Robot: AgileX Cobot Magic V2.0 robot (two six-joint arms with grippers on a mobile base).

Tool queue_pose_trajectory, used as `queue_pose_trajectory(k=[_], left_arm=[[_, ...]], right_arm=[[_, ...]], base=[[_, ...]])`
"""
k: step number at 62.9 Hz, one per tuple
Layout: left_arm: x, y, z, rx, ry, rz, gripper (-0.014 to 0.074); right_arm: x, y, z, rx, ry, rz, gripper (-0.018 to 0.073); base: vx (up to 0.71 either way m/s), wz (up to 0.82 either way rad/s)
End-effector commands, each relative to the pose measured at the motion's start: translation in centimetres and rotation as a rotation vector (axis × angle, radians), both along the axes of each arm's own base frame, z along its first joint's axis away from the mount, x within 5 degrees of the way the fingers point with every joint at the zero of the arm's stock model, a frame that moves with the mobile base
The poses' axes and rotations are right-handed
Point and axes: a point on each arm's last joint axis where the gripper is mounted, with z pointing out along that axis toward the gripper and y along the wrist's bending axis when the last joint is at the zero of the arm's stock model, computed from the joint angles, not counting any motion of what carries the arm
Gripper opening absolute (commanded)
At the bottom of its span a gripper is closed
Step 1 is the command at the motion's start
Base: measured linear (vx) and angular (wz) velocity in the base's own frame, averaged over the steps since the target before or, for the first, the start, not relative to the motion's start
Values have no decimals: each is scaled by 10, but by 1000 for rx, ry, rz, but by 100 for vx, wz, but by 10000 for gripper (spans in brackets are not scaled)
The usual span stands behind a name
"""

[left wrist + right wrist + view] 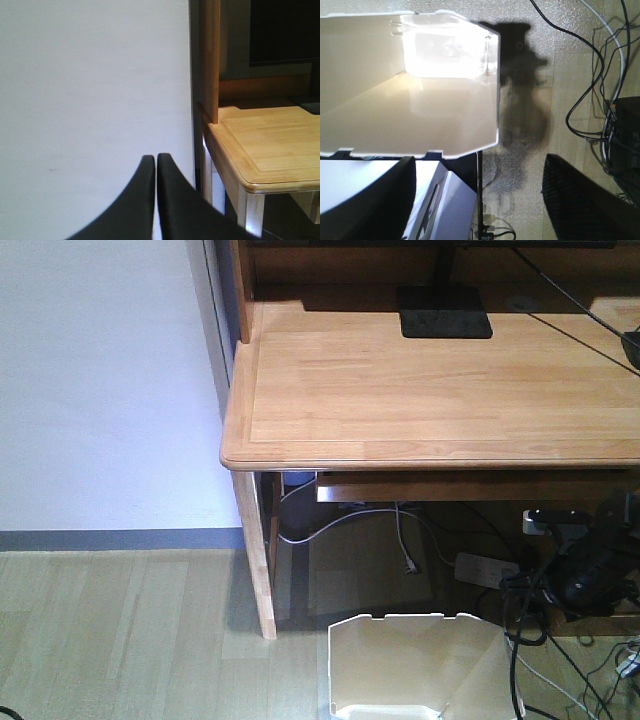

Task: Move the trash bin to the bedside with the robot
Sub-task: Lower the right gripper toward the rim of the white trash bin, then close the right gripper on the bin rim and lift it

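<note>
Indoors, a white rectangular plastic trash bin (pixel 405 665) stands on pale wood-look flooring (pixel 120 630), in front of a light wooden desk (pixel 430 390) by a white wall (pixel 100 380). Beside its rim, the right black claw gripper (pixel 480 162) gapes wide; the left black claw gripper (pixel 156 190) is pinched together, empty.

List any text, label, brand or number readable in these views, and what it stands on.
None can be read. The trash bin, the wooden desk, the black monitor stand and the white power strip under the desk show no legible print in any view.
</note>
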Motion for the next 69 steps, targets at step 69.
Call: queue_pose_trajectory(k=[69], left_arm=[[0,-1,3,-23,-69,-9,-6]], right_arm=[[29,-31,-194,28,145,105,494]], base=[[0,0]])
